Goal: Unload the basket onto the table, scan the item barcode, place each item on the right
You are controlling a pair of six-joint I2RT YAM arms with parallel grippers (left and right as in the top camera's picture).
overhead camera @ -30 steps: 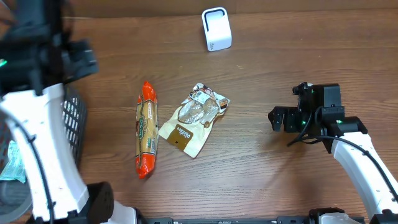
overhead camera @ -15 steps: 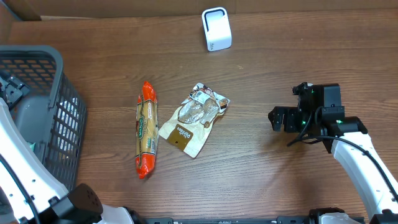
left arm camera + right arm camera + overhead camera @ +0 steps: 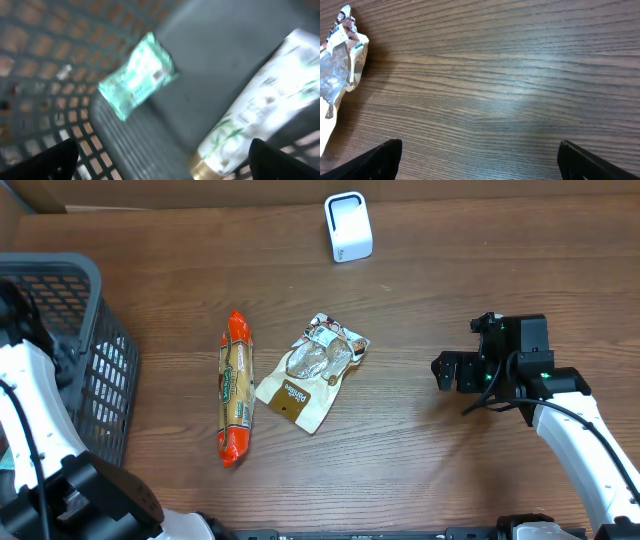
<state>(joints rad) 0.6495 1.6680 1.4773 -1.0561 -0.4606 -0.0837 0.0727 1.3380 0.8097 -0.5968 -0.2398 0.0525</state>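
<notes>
In the left wrist view my left gripper [image 3: 162,162] hangs open inside the grey basket [image 3: 210,55]. Below it lie a mint-green packet [image 3: 137,75] and a white tube with a gold cap [image 3: 260,110]; the tube's cap end sits just inside the right finger [image 3: 280,160]. On the table lie a long cracker pack with orange ends [image 3: 236,387] and a beige snack pouch [image 3: 312,370]. The white scanner [image 3: 348,226] stands at the far edge. My right gripper [image 3: 447,370] rests open over bare wood at the right, and the pouch [image 3: 337,65] is at the left edge of its view.
The mesh basket [image 3: 95,370] fills the table's left side, with my left arm [image 3: 35,400] reaching over its near wall. Open wood lies between the pouch and the right gripper.
The left arm has dropped down into the basket at the left edge. The right arm and the table items have not moved.
</notes>
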